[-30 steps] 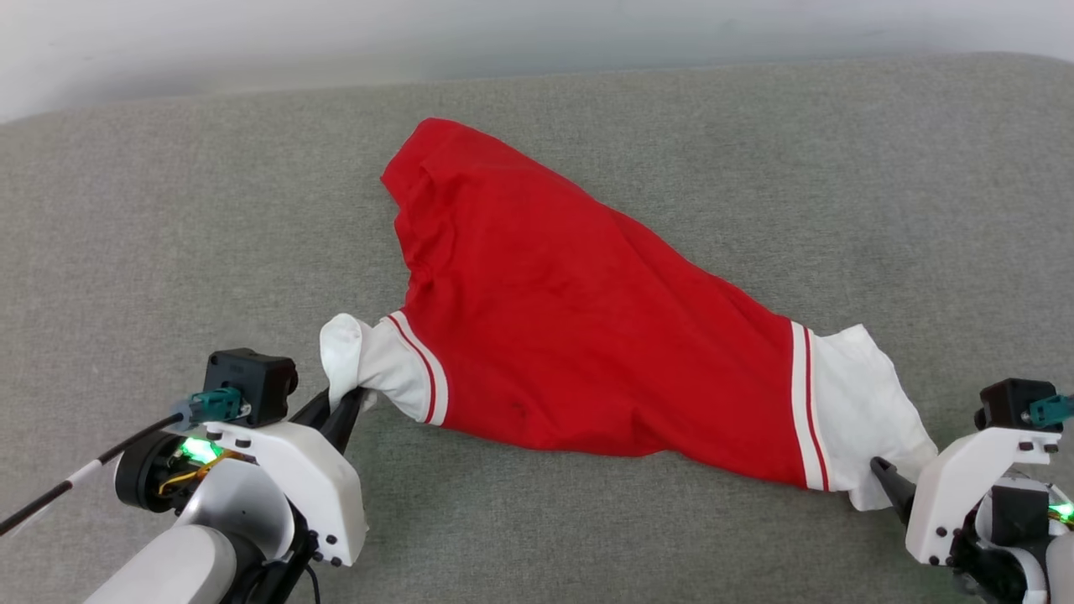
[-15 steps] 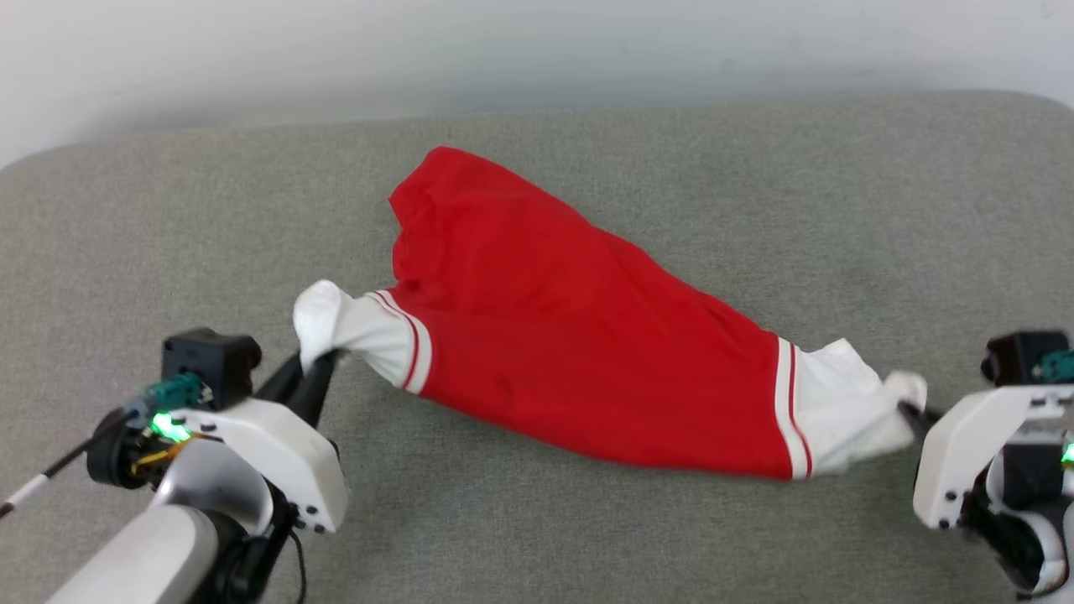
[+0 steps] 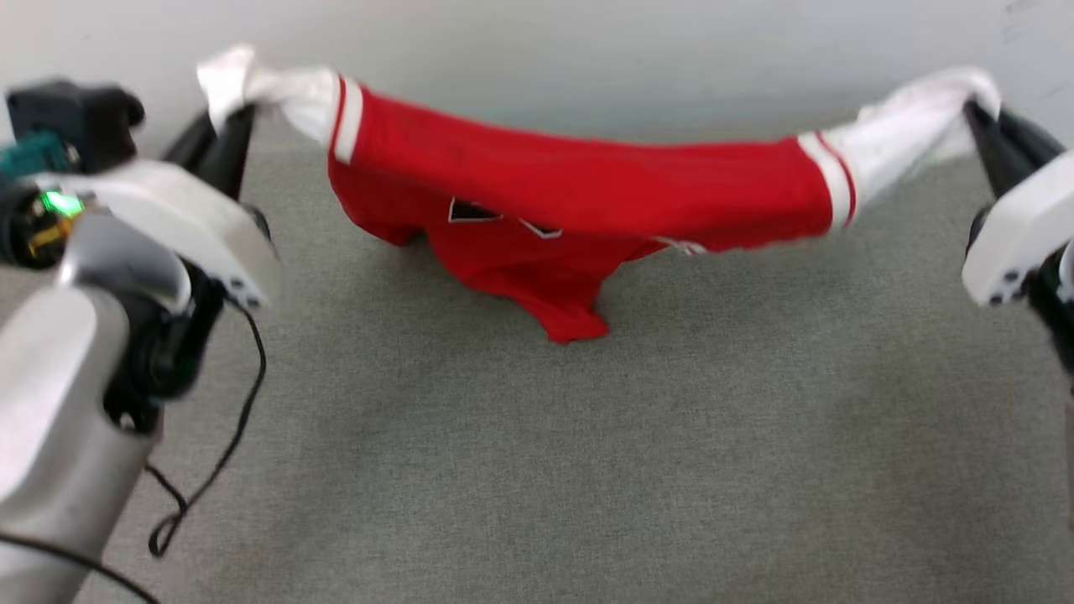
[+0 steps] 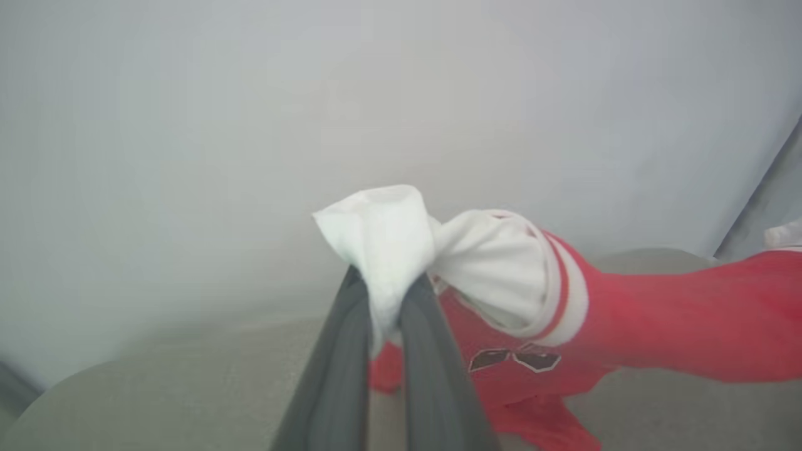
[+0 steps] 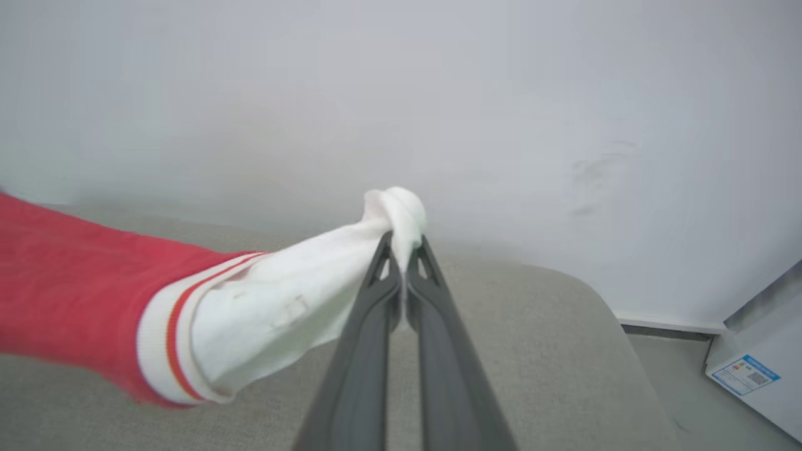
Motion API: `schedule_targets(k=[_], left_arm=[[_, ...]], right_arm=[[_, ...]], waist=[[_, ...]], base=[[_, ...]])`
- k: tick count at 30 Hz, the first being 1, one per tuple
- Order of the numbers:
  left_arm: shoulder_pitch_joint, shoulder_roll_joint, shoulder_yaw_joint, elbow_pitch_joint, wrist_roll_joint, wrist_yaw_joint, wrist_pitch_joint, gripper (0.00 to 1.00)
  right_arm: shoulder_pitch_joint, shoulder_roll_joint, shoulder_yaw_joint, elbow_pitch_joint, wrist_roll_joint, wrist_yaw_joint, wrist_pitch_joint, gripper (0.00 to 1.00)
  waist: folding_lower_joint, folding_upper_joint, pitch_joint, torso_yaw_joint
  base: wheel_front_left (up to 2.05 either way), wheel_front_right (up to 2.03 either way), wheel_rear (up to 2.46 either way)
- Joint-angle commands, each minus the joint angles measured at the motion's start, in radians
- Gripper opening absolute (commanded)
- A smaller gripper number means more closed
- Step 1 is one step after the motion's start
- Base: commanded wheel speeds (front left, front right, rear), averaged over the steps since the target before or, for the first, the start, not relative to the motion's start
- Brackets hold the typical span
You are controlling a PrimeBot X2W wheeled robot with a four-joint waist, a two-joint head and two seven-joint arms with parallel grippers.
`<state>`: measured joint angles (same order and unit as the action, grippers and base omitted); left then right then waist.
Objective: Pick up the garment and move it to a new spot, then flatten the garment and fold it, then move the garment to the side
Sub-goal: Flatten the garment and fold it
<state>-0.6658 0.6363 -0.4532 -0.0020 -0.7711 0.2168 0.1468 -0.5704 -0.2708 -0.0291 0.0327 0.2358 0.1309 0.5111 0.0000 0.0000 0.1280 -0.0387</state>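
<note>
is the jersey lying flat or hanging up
Hanging: the jersey is strung between left gripper and right gripper, each shut on a white sleeve; middle sags.

- garment (image 3: 587,180): thin red cloth, matt; sleeves of white cloth.
- surface (image 3: 587,470): grey woven cloth, matt, slightly rough.
- left gripper (image 3: 228,117): smooth white plastic shell, slight sheen; fingers (image 4: 338,376) dark, matt.
- box (image 5: 752,369), 4 o'clock in right wrist view: smooth, pale, paper label.

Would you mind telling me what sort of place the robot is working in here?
Probably a plain indoor test room: a grey fabric-covered padded surface sits in front of a bare pale wall, with a white box bearing a blue label down beside it.
</note>
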Motion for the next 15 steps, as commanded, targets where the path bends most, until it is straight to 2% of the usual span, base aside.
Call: schedule_targets(k=[1,3,15], left_arm=[[-0.055,-0.01,0.002,0.03,0.004,-0.012,0.002,0.0],[-0.091,-0.022,0.004,0.056,0.005,-0.02,-0.001,0.0],[-0.58,-0.105,0.014,0.411,0.085,-0.128,-0.1,0.0]], right_arm=[[-0.06,-0.005,0.006,0.018,-0.005,0.0,-0.011,0.0],[-0.097,-0.011,0.009,0.034,-0.01,0.0,-0.019,0.0],[-0.609,-0.016,0.042,0.294,-0.04,0.0,-0.18,0.0]], waist=[[0.0,0.0,0.018,-0.002],[0.0,0.0,0.029,-0.002],[0.0,0.0,0.23,-0.011]], base=[[0.0,0.0,0.0],[0.0,0.0,0.0],[0.0,0.0,0.0]])
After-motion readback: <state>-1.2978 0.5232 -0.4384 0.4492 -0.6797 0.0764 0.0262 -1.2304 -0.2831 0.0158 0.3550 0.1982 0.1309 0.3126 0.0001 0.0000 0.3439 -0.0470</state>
